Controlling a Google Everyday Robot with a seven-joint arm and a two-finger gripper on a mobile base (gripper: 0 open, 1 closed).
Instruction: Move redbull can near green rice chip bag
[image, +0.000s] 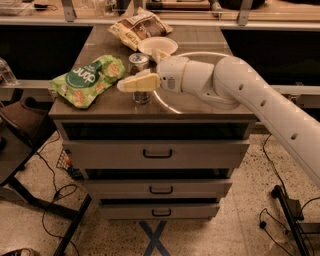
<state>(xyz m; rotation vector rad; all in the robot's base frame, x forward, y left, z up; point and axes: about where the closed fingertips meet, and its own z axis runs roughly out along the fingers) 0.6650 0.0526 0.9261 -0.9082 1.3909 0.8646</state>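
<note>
Redbull can (139, 64) stands upright on the tabletop (200, 107) at centre frame, near the green rice chip bag (88, 80) on its left, with a strip of bare surface between them. The gripper (138, 69) reaches in from the right and sits around the can at mid-height; it is open, not clamped on the can but merely set about it. The step in hand looks like letting go of the can close to the bag. Done well, that means keeping the can vertical, drawing the open fingers away without pushing it into the bag's crinkled edge, and steering clear of the white bowl (157, 46) just behind.
</note>
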